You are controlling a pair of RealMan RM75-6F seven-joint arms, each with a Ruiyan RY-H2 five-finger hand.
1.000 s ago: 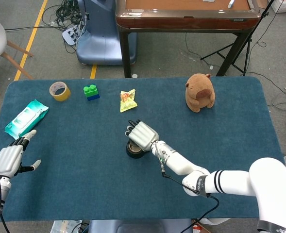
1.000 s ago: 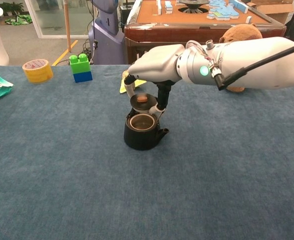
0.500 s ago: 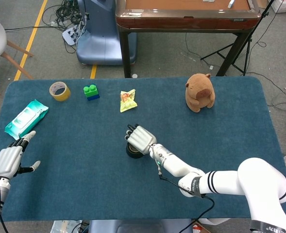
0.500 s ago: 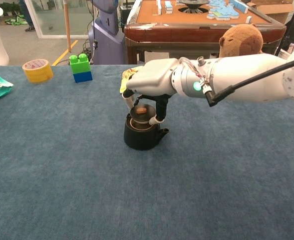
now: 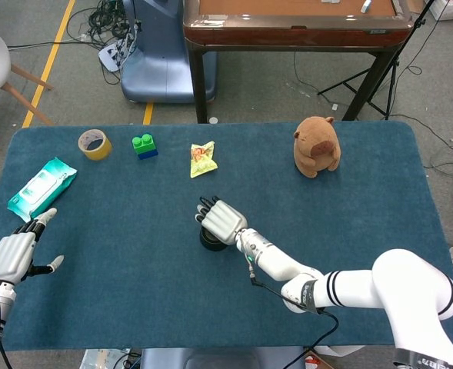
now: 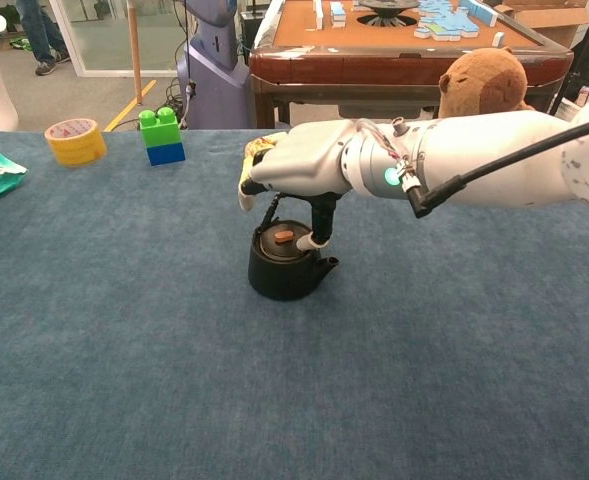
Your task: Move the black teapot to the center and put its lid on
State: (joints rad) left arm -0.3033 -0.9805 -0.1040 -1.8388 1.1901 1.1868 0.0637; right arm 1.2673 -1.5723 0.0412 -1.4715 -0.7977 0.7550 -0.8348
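Teapot [image 6: 285, 270] at table centre, lid [image 6: 283, 239] seated on it; right hand [image 6: 299, 172] above, fingers spread, one fingertip touching lid. Left hand [image 5: 11, 256] open, near-left. Placement appears complete; next: lift clear.

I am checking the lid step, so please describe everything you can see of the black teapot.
The black teapot is a small, squat, matte dark pot standing upright near the middle of the blue table, its short spout pointing to the right in the chest view. Its lid, dark with a small brownish knob, sits on the opening. The right hand is over it, a finger touching the lid's edge.
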